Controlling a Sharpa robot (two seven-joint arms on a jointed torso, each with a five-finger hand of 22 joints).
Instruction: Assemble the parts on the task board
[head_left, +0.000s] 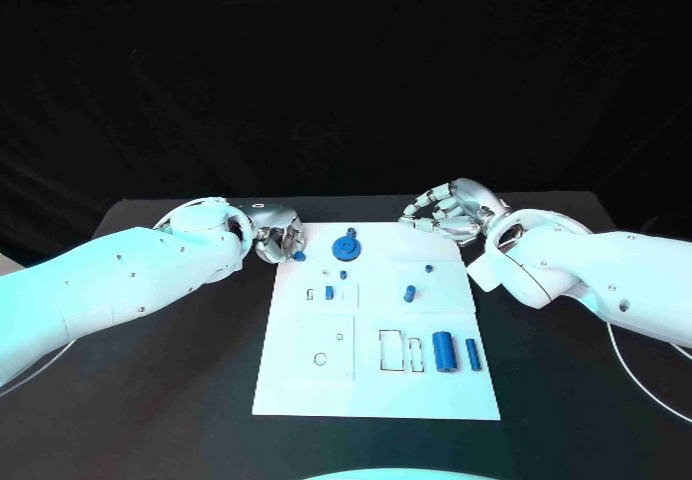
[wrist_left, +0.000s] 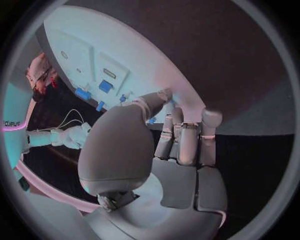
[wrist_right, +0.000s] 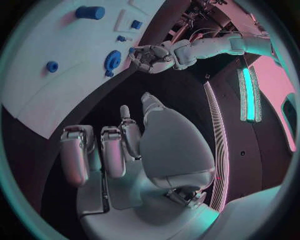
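Note:
The white task board (head_left: 375, 385) lies in the middle of the black table. A round blue disc (head_left: 346, 248) stands near its far edge, and two blue cylinders (head_left: 446, 353) lie at its near right. My left hand (head_left: 277, 241) hovers at the board's far left corner and has a small blue part (head_left: 300, 256) just beside its fingertips. The right wrist view shows the same left hand (wrist_right: 150, 57) beside the disc (wrist_right: 113, 59). My right hand (head_left: 450, 212) hangs beyond the far right corner, its fingers (wrist_right: 106, 150) loosely bent with nothing in them.
Small blue pieces sit in the board's middle rows (head_left: 329, 293) (head_left: 410, 294) (head_left: 430, 268). Empty outlined recesses (head_left: 392, 350) lie on the near half. Black table (head_left: 173, 400) spreads to either side of the board.

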